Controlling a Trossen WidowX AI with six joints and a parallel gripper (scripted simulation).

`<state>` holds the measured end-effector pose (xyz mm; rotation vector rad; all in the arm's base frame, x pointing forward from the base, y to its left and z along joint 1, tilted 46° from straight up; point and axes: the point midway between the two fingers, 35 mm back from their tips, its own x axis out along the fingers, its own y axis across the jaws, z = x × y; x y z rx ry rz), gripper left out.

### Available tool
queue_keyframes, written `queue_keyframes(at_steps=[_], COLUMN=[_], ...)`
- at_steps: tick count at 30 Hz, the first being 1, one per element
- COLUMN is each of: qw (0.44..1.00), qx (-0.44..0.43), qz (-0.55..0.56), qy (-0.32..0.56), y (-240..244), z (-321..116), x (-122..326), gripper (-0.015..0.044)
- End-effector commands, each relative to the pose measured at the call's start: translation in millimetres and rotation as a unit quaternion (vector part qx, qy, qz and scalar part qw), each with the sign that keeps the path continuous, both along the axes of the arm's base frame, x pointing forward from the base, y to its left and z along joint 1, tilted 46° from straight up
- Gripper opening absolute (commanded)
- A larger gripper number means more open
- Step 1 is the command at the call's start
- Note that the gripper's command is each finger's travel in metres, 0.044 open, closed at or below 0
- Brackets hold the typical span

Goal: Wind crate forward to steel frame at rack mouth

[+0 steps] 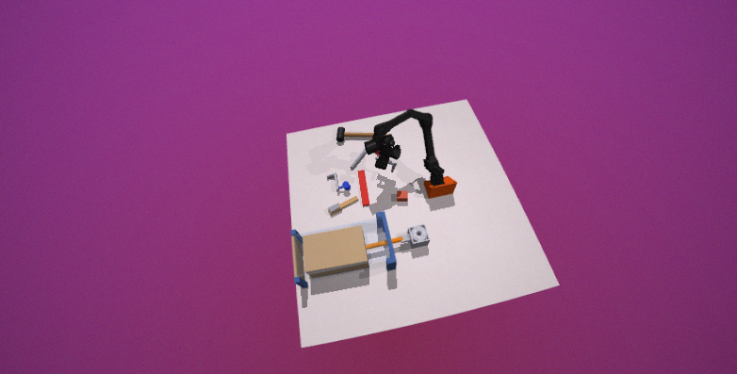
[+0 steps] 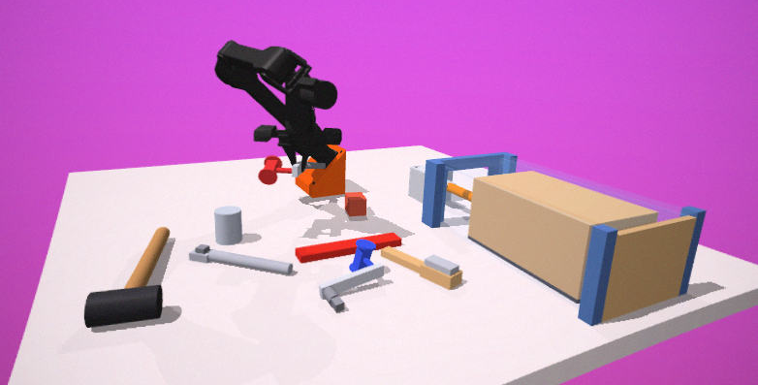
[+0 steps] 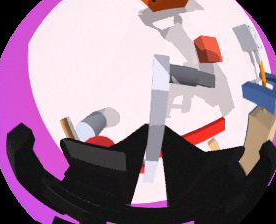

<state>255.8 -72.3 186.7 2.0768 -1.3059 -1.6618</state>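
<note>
Crate [image 1: 335, 249] [image 2: 529, 244] [image 3: 261, 127] sits flat inside the cubby, set back from the blue steel frame [image 1: 385, 227] [image 2: 433, 194] [image 3: 256, 96] at the rack's mouth, with a visible gap between its front and that frame. An orange strap [image 1: 376, 244] [image 2: 458, 190] [image 3: 262, 72] runs from the crate through the frame toward the winch [image 1: 423, 241] [image 2: 419, 183] [image 3: 245, 38], which stands on the frame's other side. The gripper [image 1: 384, 160] [image 2: 300, 169] [image 3: 154, 128] is closed on the red-knobbed crank [image 1: 393, 165] [image 2: 297, 170] [image 3: 159, 100], holding it above the desk [image 1: 489, 248] [image 2: 211, 350] [image 3: 64, 75], well apart from the frame. Its grey arm lies between the fingers, and the wrist view shows a grey stub sticking out sideways from the far end. Off to the same side of the frame as the gripper, a red block [image 1: 402, 196] [image 2: 355, 204] [image 3: 208, 49] and a long red bar [image 1: 364, 187] [image 2: 348, 247] [image 3: 204, 131] rest on the desk. The blue-knobbed crank [image 1: 336, 182] [image 2: 352, 279] lies farther from the frame than the bar does.
</note>
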Motion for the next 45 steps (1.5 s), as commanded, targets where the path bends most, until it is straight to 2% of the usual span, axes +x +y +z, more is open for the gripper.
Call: queue_keyframes(at_steps=[1,7,14,24,45], qw=[1.0,1.0,0.996,0.988,0.916], qx=[-0.003,0.0,0.017,0.033,0.042], qz=[0.0,-0.004,-0.056,-0.112,-0.29], qy=[-0.004,-0.015,-0.071,-0.106,-0.274], y=[15.0,16.9,43.8,81.9,163.1], z=[17.9,12.6,-6.8,-42.1,-101.8], x=[-3.0,0.1,11.8,20.0,30.9], gripper=[0.0,0.0,0.0,0.0,0.0])
